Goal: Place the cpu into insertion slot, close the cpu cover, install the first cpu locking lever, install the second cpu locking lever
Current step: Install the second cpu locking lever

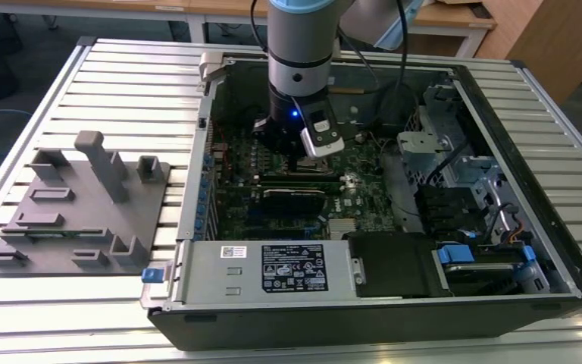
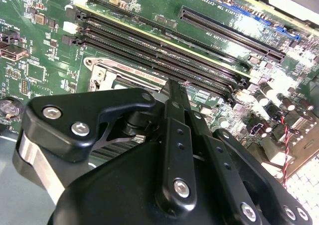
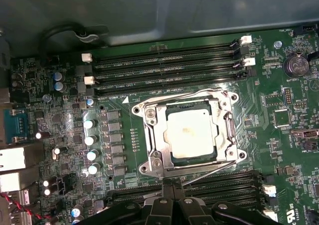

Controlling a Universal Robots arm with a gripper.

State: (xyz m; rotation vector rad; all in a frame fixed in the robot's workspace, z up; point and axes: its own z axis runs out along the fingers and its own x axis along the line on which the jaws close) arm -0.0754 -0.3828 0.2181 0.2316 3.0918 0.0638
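Note:
In the first wrist view the cpu (image 3: 192,134) lies flat in the insertion slot (image 3: 145,168), its silver top showing. The cpu cover (image 3: 152,131) is down around it as a silvery frame. One thin locking lever (image 3: 185,94) curves along the socket's far side. A second lever (image 3: 212,170) runs slanted along the near side, its end close to my gripper (image 3: 173,185). The fingers (image 2: 172,93) are closed together with nothing seen between them, just above the socket's rim (image 2: 107,68). In the exterior view the gripper (image 1: 306,161) hangs over the motherboard's middle.
Long black memory slots (image 3: 164,70) flank the socket on both sides. A grey labelled box (image 1: 270,267) lies along the case's front. Drive cages and cables (image 1: 473,197) fill the exterior view's right. A grey fixture plate (image 1: 79,212) lies outside the case on the slatted table.

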